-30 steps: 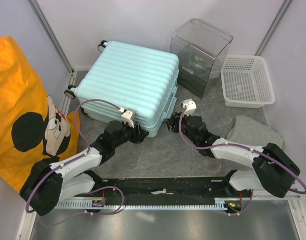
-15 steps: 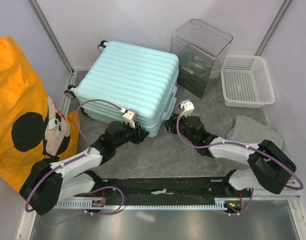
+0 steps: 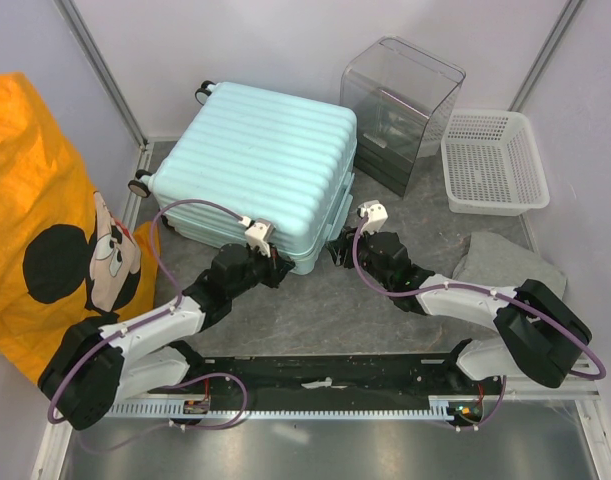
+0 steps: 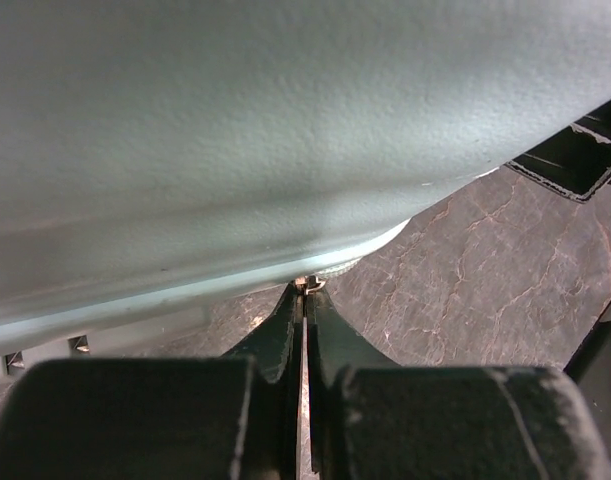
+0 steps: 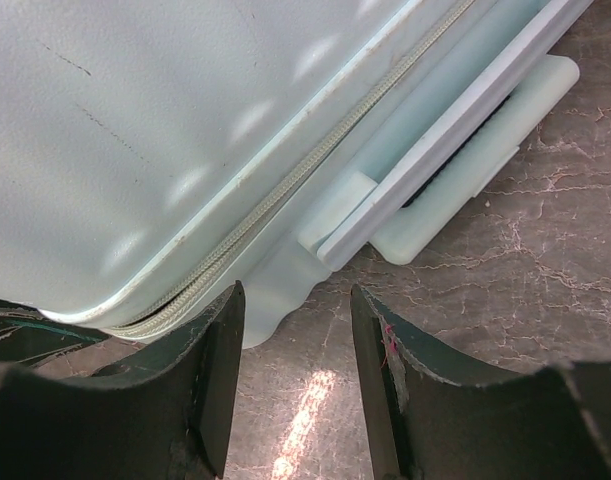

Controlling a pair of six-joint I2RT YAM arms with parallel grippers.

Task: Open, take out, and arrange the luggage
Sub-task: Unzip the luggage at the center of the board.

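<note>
While luggage [image 3: 260,160] is lying flat just ahead of both pincers, left gripper [image 4: 306,292] is pressing jaws fully together beneath luggage's near edge, small metal tab [image 4: 311,283] showing at tips. Right gripper [image 5: 295,300] is holding jaws apart, gripping nothing; zipper seam [image 5: 285,195] and luggage corner lying just ahead.

The closed luggage [image 3: 260,165] lies flat on the counter [image 3: 385,310], upper centre of the frame. The left end effector [image 3: 275,268] is at its near corner, and the right end effector [image 3: 340,246] is just beside its lower-right edge.
</note>
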